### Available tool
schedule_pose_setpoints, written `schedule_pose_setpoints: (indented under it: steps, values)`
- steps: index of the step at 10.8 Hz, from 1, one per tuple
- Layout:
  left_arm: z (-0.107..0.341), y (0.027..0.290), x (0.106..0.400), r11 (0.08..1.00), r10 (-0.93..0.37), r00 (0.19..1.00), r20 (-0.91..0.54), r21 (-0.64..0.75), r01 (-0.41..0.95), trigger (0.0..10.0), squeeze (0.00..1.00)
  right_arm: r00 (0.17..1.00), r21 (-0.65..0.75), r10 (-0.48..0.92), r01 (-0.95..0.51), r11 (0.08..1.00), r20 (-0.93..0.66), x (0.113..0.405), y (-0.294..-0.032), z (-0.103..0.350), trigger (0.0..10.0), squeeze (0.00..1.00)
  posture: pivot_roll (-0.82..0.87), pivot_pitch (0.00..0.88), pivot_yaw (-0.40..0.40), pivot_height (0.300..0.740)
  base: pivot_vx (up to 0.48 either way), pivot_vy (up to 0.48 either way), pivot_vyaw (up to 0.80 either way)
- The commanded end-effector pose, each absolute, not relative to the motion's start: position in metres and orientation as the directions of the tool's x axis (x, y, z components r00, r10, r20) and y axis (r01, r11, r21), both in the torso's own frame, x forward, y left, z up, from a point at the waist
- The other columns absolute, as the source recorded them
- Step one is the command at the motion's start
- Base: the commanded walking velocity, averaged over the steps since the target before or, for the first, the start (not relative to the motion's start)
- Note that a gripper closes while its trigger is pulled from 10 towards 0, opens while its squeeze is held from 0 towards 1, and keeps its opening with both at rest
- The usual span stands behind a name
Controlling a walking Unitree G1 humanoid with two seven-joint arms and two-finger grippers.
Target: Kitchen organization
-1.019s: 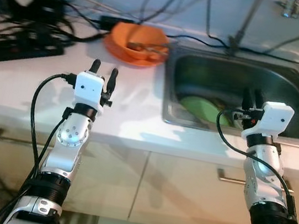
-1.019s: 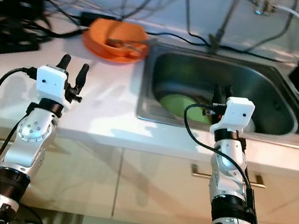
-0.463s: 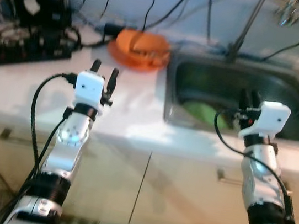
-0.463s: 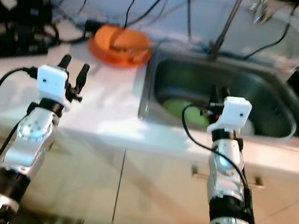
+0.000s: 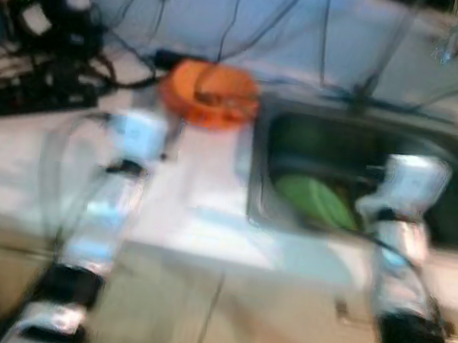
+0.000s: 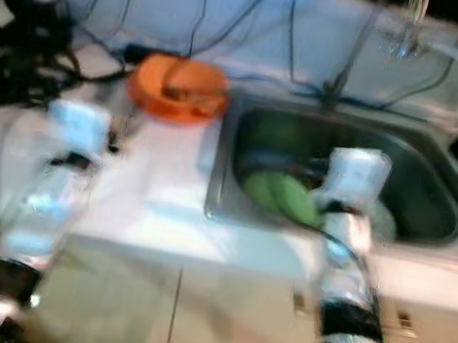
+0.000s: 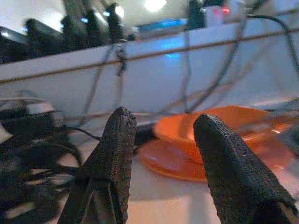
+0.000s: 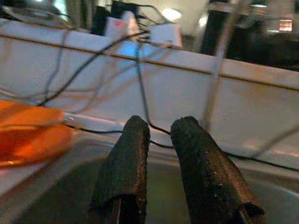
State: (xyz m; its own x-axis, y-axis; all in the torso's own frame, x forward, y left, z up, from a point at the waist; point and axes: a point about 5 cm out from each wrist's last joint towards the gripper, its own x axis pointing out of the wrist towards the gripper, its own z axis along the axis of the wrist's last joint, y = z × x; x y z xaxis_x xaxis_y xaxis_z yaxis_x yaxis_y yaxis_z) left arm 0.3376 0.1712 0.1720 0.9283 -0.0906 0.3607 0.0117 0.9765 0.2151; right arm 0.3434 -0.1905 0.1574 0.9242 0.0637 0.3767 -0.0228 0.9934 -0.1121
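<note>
Hovering empty over the counter [image 5: 198,210], the left claw [image 7: 161,154] has its two fingers [image 7: 117,154] parted by a moderate gap with nothing between them. Just beyond its tips sits the orange bowl [image 7: 219,133] on an orange plate [image 7: 173,161], something thin lying inside the bowl, too blurred to name. Behind the bowl a wall runs across with cables [image 7: 119,70] draped along it, and to the claw's outer side lies a dark tangle of power gear [image 5: 38,42].

The right claw [image 8: 159,154] is also empty, its fingers [image 8: 126,158] nearly closed, a narrow slit left between them. It hangs at the near edge of the sink [image 5: 255,201], pointing across the basin toward the back wall. Below and ahead of it, inside the basin, lies a green plate [image 5: 315,199]; a pale dish seems to sit beside it, though blur hides the detail.

Head views are smeared, so the robot is probably moving. Judging by this, the tidying has barely begun: the bowl, its plate and the sink dishes all sit untouched, and every pick and placement remains to be done.
</note>
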Motion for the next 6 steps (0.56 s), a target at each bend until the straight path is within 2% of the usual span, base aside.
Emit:
schedule_pose_setpoints:
  steps: [1,2,4,6]
  values:
    - [0.1759,0.1558,0.3379,0.977,-0.130,0.917,0.378,0.206,0.054,10.0,0.00,0.923,-0.123,0.032,0.016,0.992,0.383,0.3415,-0.2042,0.1601,10.0,0.00,0.23,0.000,-0.027,0.740,0.000,0.000,0.00]
    - [0.1776,0.1549,0.3370,0.979,-0.131,0.912,0.389,0.198,0.056,10.0,0.00,0.924,-0.133,0.035,0.017,0.991,0.381,0.3409,-0.2040,0.1591,10.0,0.00,0.23,0.000,-0.027,0.740,0.000,0.000,0.00]
    - [0.1776,0.1546,0.3366,0.979,-0.132,0.913,0.387,0.195,0.059,10.0,0.00,0.925,-0.135,0.030,0.023,0.991,0.379,0.3402,-0.2041,0.1581,10.0,0.00,0.23,0.000,-0.027,0.740,0.000,0.000,0.80]
    - [0.1768,0.1541,0.3382,0.979,-0.135,0.920,0.369,0.193,0.066,10.0,0.00,0.926,-0.114,0.022,0.023,0.993,0.377,0.3400,-0.2051,0.1572,10.0,0.00,0.23,0.000,-0.025,0.740,0.000,0.000,0.00]
